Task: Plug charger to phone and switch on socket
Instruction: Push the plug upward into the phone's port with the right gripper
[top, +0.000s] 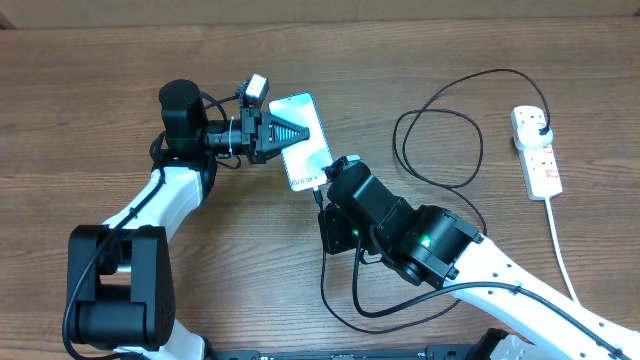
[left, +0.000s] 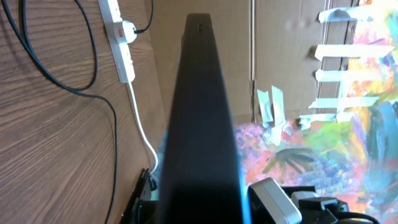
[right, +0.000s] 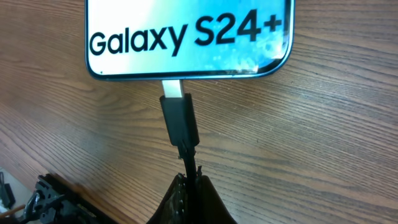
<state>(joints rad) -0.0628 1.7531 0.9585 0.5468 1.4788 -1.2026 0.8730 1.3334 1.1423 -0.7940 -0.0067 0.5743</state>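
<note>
The phone (top: 308, 138) is held up above mid-table with its cyan screen lit. My left gripper (top: 285, 132) is shut on its screen and back; in the left wrist view the phone (left: 202, 124) shows edge-on as a dark bar. My right gripper (right: 193, 182) is shut on the charger cable just behind the black connector (right: 179, 119). The connector's silver tip meets the bottom edge of the phone (right: 186, 37), with part of the tip still showing. The charger cable (top: 440, 115) loops to its white plug head (top: 541, 126), which sits in the white socket (top: 538, 158) at the right.
The socket's thick white cord (top: 562, 250) runs toward the front right. A slack loop of cable (top: 345, 305) lies under my right arm. In the left wrist view the socket (left: 121, 50) shows on the table and a colourful painted board (left: 348, 124) beyond it.
</note>
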